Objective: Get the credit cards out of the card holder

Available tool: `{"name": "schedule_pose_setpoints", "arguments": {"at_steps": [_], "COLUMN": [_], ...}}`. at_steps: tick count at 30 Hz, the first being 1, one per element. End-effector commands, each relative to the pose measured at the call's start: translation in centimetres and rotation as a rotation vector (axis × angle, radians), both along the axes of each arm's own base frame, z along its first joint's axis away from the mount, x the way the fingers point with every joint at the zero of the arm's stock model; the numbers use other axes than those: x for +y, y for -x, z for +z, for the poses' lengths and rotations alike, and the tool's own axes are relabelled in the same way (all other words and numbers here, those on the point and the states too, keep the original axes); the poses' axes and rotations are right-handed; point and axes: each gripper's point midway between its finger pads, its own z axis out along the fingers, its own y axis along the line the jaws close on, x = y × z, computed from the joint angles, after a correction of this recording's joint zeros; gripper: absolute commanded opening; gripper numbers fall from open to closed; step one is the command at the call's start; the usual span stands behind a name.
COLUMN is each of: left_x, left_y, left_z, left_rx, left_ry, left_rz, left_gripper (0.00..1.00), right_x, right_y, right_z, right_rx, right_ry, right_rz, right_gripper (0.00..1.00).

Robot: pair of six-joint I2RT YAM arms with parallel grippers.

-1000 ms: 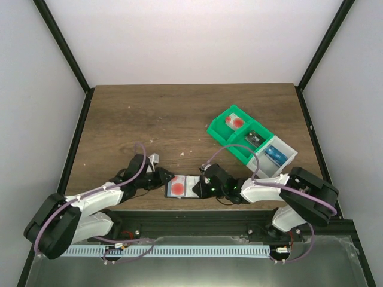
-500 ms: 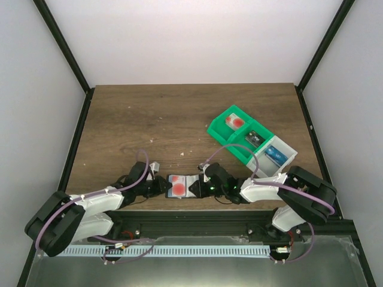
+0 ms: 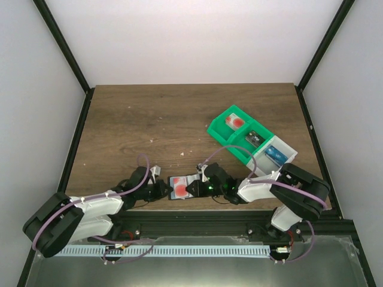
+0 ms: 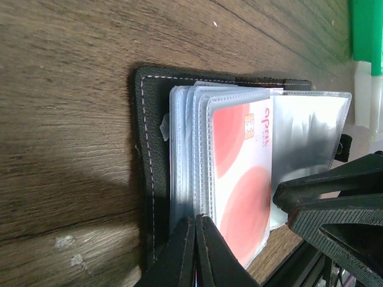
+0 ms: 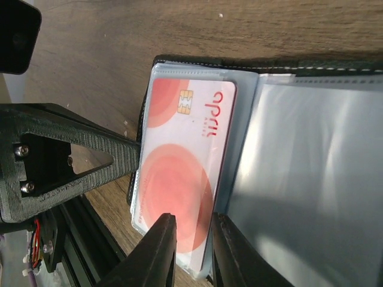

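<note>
Two grippers are crowding the open card holder: left gripper pressing shut at its sleeve edge, right gripper narrowly parted at the sleeved credit card directly ahead, hold unclear, so tugging now is risking dragging the whole holder.

On my feed the counter shows dark brown wood grain with a few pale flecks. The card holder is black with pale stitching along its border, and its sleeves run from clear to blue-grey. The credit card in the top sleeve is white with two red blotches, a gold chip and red lettering. The left tool and right tool are both black. At the right of the overhead view a bright green tray adjoins a white tray holding a blue card.
</note>
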Motion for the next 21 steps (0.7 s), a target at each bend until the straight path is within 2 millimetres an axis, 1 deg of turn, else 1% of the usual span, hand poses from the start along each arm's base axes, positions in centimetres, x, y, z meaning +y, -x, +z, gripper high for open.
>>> {"name": "schedule_pose_setpoints", "arguments": {"at_steps": [1,5,11,15,21], "left_x": [0.8,0.9,1.2,1.3,1.4], "left_y": [0.7,0.7,1.0,1.2,1.1], "left_z": [-1.1,-1.1,-1.8,-2.4,-2.6], "left_rx": [0.021,0.019,0.030,0.047,0.047], "left_ry": [-0.040,-0.041,-0.058,-0.076,-0.088], "left_rz": [0.010,0.008,0.009,0.003,0.008], "left_gripper": [0.03,0.00,0.01,0.01,0.01], "right_x": [-0.2,0.2,0.3,0.4,0.3], "right_y": [-0.7,-0.4,-0.6,-0.6,-0.9], "right_z": [0.5,0.5,0.3,0.0,-0.8], "right_rx": [-0.026,-0.008,-0.008,-0.004,0.008], "right_ry": [-0.023,-0.049,-0.056,-0.048,-0.011], "right_rz": [-0.028,-0.012,-0.013,-0.014,-0.026], "right_gripper": [0.18,0.17,0.17,0.16,0.17]}}
